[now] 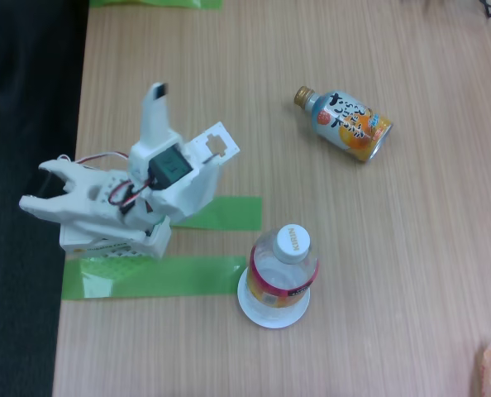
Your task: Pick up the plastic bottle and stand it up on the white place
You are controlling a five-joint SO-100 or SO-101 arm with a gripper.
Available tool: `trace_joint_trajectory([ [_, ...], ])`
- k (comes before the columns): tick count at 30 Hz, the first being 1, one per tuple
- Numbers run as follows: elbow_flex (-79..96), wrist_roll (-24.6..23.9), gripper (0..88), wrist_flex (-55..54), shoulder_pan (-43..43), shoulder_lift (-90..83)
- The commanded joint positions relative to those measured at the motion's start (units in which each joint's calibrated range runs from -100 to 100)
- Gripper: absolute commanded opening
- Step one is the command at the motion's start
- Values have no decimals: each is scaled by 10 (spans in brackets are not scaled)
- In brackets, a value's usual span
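The plastic bottle (283,269) stands upright on the white plate (254,311); it looks empty, so probably light, thin-walled, slick and tippy, best gripped at the label band. The gripper (44,184), jaws apart and empty, sits well left near the table edge (73,198); open wood lies between the bottle and the orange bottle-can (345,123).

Wooden worktop (411,248): white plate (258,310), orange can (345,124) on its side, two green tape strips (154,277).
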Motion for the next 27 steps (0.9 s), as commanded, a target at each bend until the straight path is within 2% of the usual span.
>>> trace_joint_trajectory([
  [1, 10, -34, 340, -107, 1, 1],
  [6, 10, -88, 342, -191, 2, -1],
  [11, 10, -159, 337, -325, -4, -1],
  [14, 10, -182, 336, -377, -4, -1],
  [23, 10, -184, 330, -496, -4, -1],
  [27, 10, -182, 247, -496, -1, -2],
])
